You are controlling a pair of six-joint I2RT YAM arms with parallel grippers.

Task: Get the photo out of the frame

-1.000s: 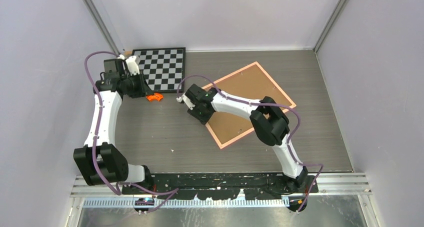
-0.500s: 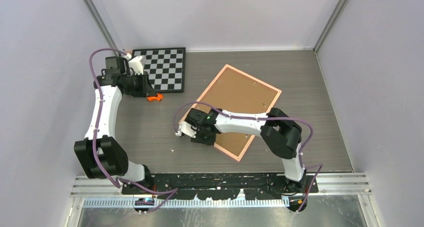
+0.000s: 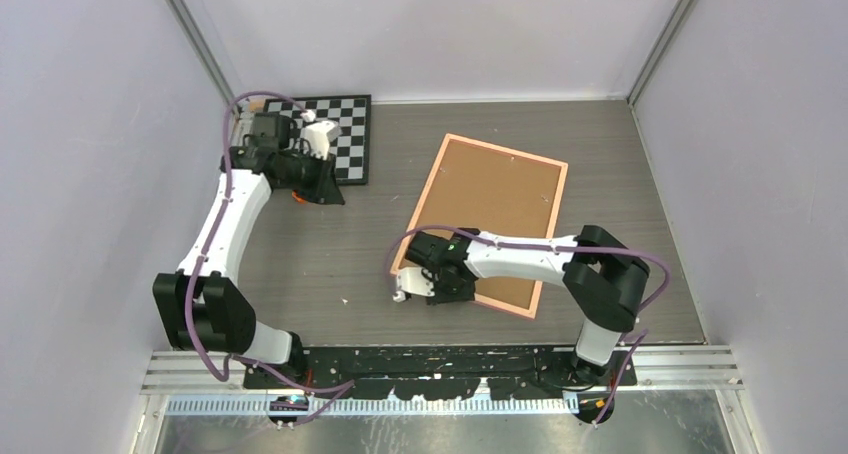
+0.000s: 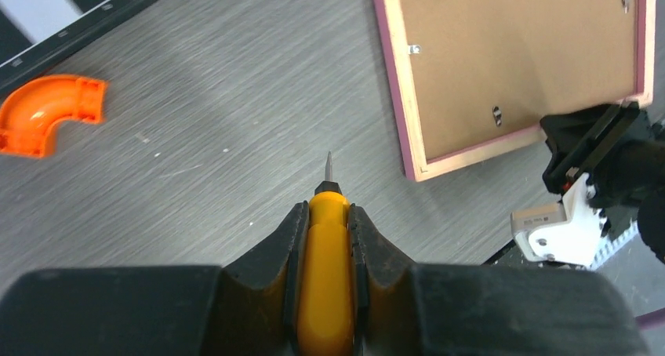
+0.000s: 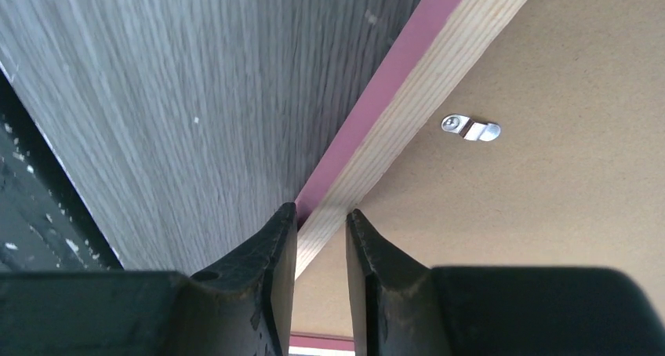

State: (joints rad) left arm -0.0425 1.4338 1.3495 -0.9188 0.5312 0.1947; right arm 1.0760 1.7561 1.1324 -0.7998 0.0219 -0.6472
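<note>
The frame (image 3: 500,199) lies face down on the table, its brown fibreboard back up inside a thin pink border. The photo is hidden under that back. My right gripper (image 3: 412,276) straddles the frame's near rail about midway along, shut on it, one finger outside and one on the board. A small metal clip (image 5: 469,127) sits just beyond. My left gripper (image 3: 325,189) hovers by the chessboard corner, shut on an orange-handled screwdriver (image 4: 328,277) whose thin tip (image 4: 328,164) points at bare table, left of the frame (image 4: 517,50).
A black-rimmed chessboard (image 3: 345,134) lies at the back left. An orange elbow piece (image 4: 47,113) rests on the table just in front of it. The right arm's white camera housing (image 4: 561,230) shows by the frame's corner. Walls close in on both sides.
The right gripper has swung the frame's gripped end toward the near edge, turning the frame steeper. The left arm has moved right, past the chessboard's near corner, still holding the screwdriver.
</note>
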